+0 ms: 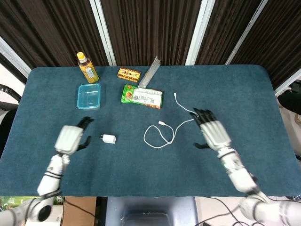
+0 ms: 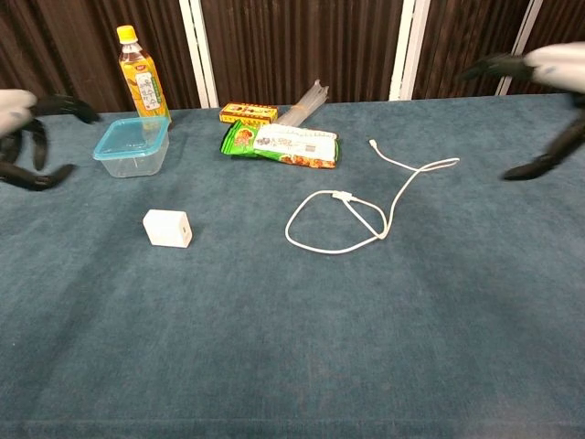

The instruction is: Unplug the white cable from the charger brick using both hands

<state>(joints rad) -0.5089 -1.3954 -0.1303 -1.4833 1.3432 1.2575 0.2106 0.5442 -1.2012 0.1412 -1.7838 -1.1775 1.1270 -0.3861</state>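
The white charger brick lies alone on the blue table, with no cable in it. The white cable lies loose in a loop at the table's middle, both plugs free. My left hand hovers left of the brick with fingers spread and holds nothing. My right hand hovers right of the cable, fingers apart, also holding nothing.
At the back stand a yellow drink bottle, a clear blue box, a green snack packet, a small yellow-red box and a clear plastic sleeve.
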